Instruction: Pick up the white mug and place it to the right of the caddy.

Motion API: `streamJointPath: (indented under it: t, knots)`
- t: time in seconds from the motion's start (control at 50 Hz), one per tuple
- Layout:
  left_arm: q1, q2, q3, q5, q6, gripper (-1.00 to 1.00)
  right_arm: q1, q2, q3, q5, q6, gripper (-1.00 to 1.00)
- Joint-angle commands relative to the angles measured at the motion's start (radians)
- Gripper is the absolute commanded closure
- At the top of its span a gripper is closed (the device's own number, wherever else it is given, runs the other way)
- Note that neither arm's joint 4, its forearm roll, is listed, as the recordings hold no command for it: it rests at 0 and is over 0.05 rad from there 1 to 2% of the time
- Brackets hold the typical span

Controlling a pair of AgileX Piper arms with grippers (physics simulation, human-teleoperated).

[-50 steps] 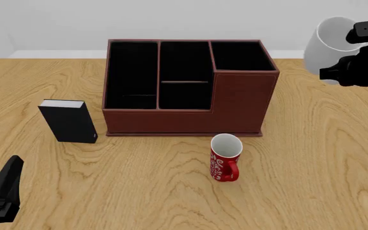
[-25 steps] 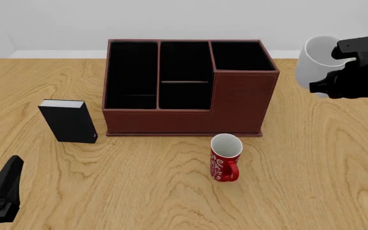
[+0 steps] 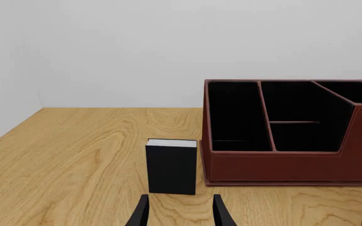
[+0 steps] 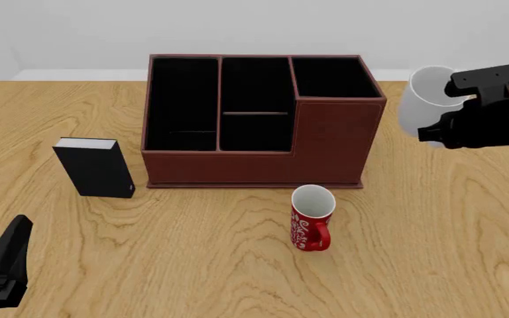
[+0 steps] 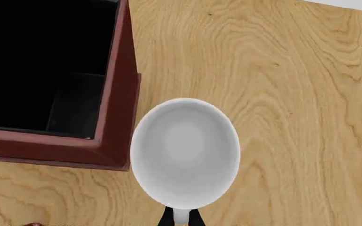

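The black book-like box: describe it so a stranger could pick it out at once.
Start at the big reddish-brown caddy in the middle of the wooden table. Just off its left side, apart from it, stands the black book-like box, upright. Unlike the red mug in front, it is flat-sided, black with a pale top edge.

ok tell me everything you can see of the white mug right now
The white mug is plain, glossy and pattern-free, like glazed ceramic, with an empty pale grey inside. The right claw is shut on its handle. In the front view it sits upright or nearly so, mouth up, just right of the caddy, beside its taller section. The right wrist view shows it next to the caddy's outer wall. Its base is hidden, so whether it touches the table cannot be told.
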State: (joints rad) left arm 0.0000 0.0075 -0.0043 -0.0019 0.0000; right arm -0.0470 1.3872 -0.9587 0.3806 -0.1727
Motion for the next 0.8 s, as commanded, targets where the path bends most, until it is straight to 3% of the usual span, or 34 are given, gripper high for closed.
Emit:
streamJointPath:
  t: [0.02, 0.8]
  knots:
    - [0.000, 0.000, 0.000, 0.000, 0.000, -1.00, 0.005, 0.018, 0.011, -0.020, 0.008, 1.00]
    - [0.000, 0.000, 0.000, 0.000, 0.000, -1.00, 0.013, 0.135, -0.051, -0.052, 0.045, 1.00]
